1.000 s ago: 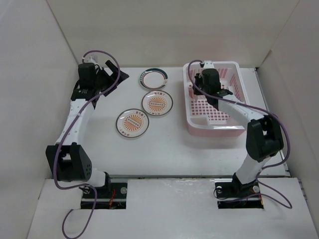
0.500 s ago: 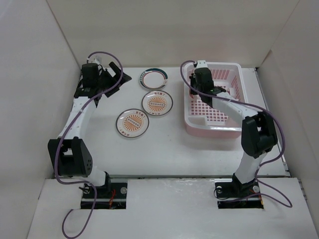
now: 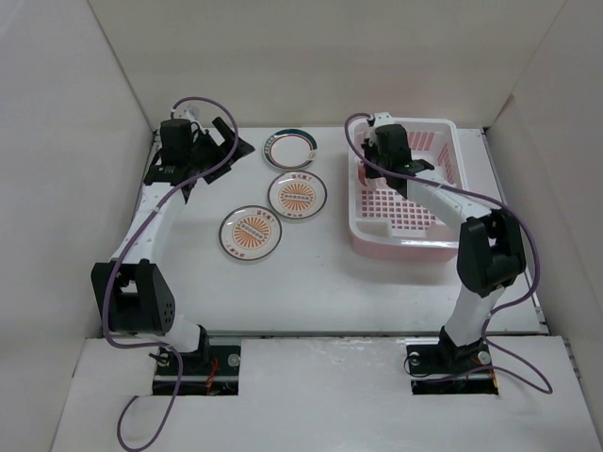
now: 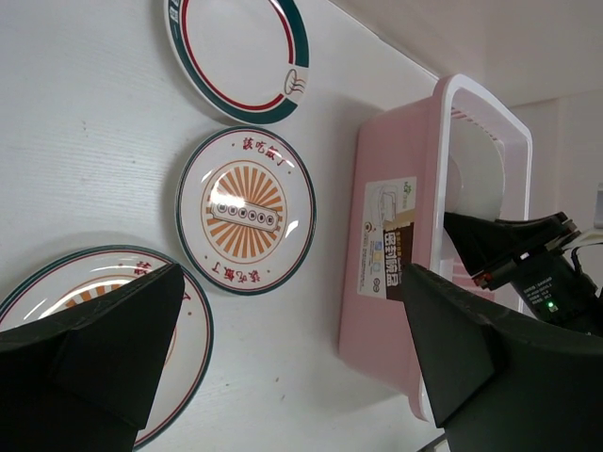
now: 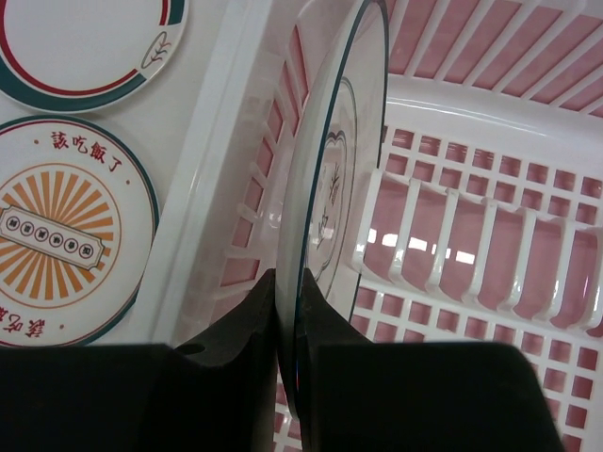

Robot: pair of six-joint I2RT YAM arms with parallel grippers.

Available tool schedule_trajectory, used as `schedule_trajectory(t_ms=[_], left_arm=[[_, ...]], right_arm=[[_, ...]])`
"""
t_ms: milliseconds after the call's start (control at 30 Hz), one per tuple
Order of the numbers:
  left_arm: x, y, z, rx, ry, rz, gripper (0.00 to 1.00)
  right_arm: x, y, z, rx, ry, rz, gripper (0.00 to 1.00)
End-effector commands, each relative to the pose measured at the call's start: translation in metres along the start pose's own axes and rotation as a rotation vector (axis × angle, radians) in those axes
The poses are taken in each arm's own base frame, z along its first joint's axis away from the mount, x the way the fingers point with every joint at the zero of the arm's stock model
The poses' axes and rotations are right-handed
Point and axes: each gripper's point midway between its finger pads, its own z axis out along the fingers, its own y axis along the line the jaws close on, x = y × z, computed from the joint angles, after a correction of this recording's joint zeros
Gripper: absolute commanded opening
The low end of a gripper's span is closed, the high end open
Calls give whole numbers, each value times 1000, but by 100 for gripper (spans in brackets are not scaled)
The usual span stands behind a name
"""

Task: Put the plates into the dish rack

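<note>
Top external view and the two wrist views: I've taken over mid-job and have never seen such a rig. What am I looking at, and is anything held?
Two robot arms are bolted at the near edge of a white table. The top external view looks down from above and behind them. Each wrist view rides on one arm and shows that arm's own fingers. Three plates lie flat on the table: a green-rimmed plate, a sunburst plate and a second sunburst plate. The pink dish rack sits to their right. The right end effector is shut on a fourth plate, holding it on edge inside the rack. The left end effector is open and empty, beside the plates.
</note>
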Motion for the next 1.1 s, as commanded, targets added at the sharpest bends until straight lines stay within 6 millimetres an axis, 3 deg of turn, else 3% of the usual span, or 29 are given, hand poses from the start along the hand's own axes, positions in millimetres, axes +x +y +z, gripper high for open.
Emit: schedule_trajectory(t_ms=[0,433,733,1067], left_arm=[[-12,-25,-11,57,-40,52,100],[-13,-29,-17,63,-46,56,100],[-12,-28,-19,56,-52,55,100],[-12,-28,-19,56,-52,55,100]], right_arm=[[-15,-14,-9,-6,-23,-49,7],[-13,-3,-11,-133,-10,-146,7],[-6,-4,-8,-124,12,-147,9],[-13,-11,-12,-62,-13,-35,15]])
